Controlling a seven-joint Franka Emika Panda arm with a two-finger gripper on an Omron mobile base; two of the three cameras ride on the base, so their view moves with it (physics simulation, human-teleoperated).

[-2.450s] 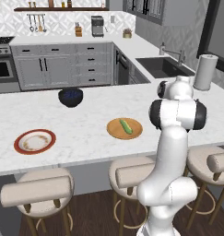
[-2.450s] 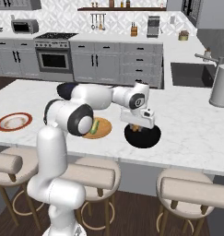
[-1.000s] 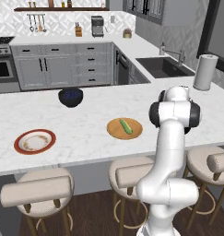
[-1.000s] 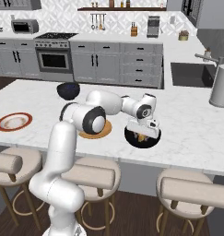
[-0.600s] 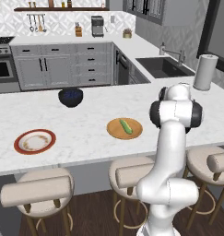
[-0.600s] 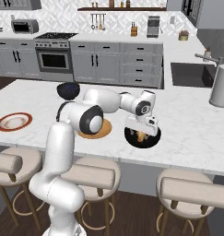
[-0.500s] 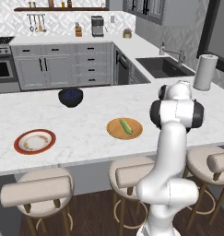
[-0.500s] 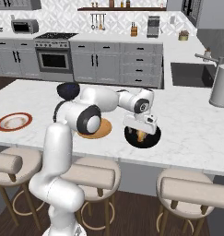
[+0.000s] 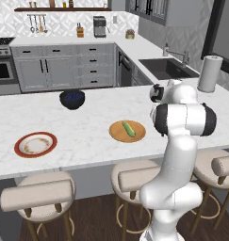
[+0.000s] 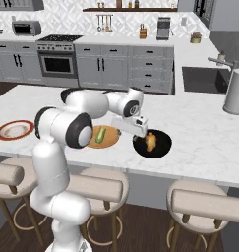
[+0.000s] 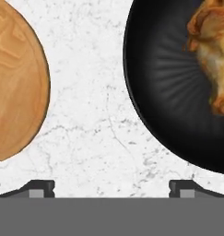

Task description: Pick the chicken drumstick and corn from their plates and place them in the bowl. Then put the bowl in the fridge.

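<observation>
**Drumstick in black dish, corn on its plate**

Wooden plate (image 9: 117,135) (image 10: 104,143) (image 11: 16,92): flat tan disc on the counter nr the stool-side edge; ref pt for the rest.

Corn (image 9: 128,129) (image 10: 99,134): small green cob, lying flat on the wooden plate, approx centred.

Chicken drumstick (image 10: 150,141) (image 11: 212,55): golden-brown lumpy pc, lying in a black round dish (image 10: 163,145) (image 11: 168,92) w/ ribbed inside, just right of the wooden plate, not touching it.

Red-rimmed plate (image 9: 36,144) (image 10: 14,130): white, brownish speckles, well left of the wooden plate.

Bowl (image 9: 72,99): dark navy, glossy, upright, behind and left of the wooden plate, twd the counter's far side.
</observation>
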